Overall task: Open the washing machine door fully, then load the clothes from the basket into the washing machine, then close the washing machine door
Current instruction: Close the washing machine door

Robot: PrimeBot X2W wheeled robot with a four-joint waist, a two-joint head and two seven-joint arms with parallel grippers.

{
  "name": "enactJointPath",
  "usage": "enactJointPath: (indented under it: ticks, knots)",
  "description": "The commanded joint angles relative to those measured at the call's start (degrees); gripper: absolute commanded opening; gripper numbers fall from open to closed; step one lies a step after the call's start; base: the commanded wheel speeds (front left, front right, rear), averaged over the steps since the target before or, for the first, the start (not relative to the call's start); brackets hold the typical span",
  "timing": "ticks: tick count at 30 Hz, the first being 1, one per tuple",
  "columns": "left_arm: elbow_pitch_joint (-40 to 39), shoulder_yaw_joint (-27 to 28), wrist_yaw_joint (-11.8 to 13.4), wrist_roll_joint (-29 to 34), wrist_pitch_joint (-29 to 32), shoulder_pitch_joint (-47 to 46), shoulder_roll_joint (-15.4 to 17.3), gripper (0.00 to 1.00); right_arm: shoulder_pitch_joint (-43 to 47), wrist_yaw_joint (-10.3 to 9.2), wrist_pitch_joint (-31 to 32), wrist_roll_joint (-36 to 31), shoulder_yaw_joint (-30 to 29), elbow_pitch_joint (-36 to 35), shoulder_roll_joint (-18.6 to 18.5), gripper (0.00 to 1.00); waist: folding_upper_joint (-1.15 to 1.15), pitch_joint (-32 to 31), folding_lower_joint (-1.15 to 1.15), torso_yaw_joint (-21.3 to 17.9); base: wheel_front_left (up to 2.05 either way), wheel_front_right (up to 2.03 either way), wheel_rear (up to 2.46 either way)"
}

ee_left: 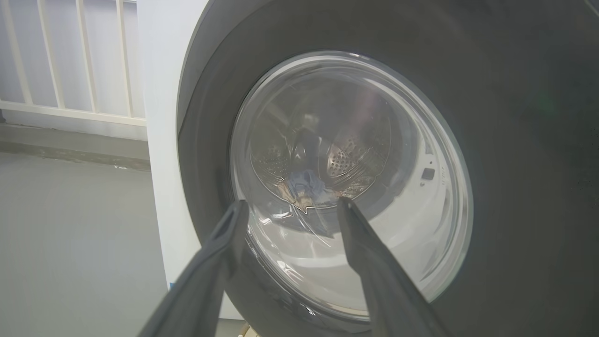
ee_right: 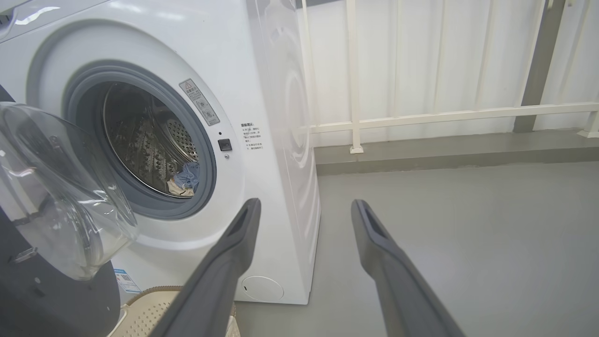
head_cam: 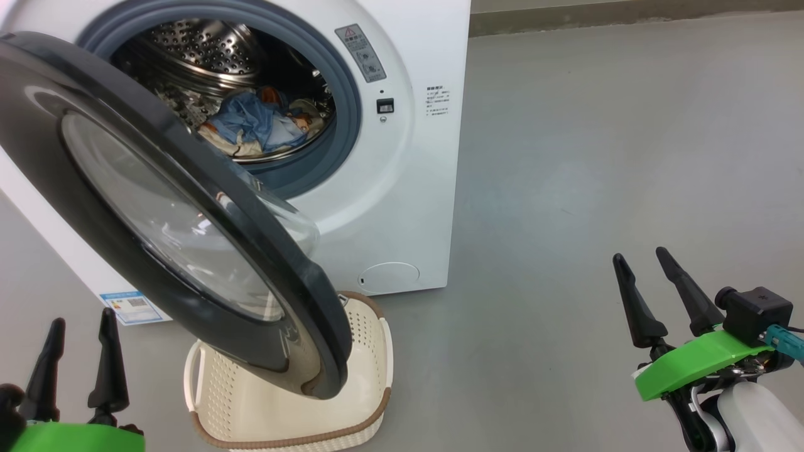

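A: How many machines?
B: One washing machine [head_cam: 402, 207], with one washing machine door [head_cam: 295, 295].
A: Baskets?
B: One basket [head_cam: 370, 351], on the floor [head_cam: 597, 157].
A: Clothes?
B: One small bundle of clothes [head_cam: 257, 122] in the one drum [head_cam: 195, 44]; I can't count the pieces.
A: Tools?
B: Two: left tool [head_cam: 83, 317], right tool [head_cam: 641, 254], two dark fingers [head_cam: 634, 307] each.
A: Stickers?
B: One blue label [head_cam: 133, 307], one grey warning sticker [head_cam: 361, 53], and one round cap [head_cam: 389, 277].

Glossy black door rim [head_cam: 94, 207], perforated steel drum [head_cam: 201, 47].
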Motion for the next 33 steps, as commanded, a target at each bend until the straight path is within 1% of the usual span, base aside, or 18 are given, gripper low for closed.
enactJointPath:
  ticks: [1,4,10,33]
  knots:
    - [-0.8,2.1,0.4,0.4,-0.8,-0.9,1.5,1.0,-0.3,0.25,-0.7,-0.6,0.5,-1.5,-1.0,1.0,0.0,0.0,0.0,0.0,0.0,0.0,0.0]
    - [0.0,2.3,0.7,0.8,-1.9,-0.6,0.5,1.0,-0.1,0.25,-0.7,-0.6,-0.1,-1.6,-1.0,1.0,0.0,0.0,0.0,0.4,0.0,0.0,0.0]
    - [0.9,2.3,0.8,1.3,-2.5,-1.0,-0.1,1.0,-0.1,0.25,-0.7,-0.7,-0.4,-1.7,-1.0,1.0,0.0,0.3,0.0,0.9,0.0,0.0,0.0]
    - [2.3,2.1,0.9,2.5,-3.0,-1.7,-1.3,1.0,-0.3,0.25,-0.7,-0.7,0.0,-1.6,-0.6,1.0,0.0,0.5,0.0,1.1,0.0,0.0,0.0]
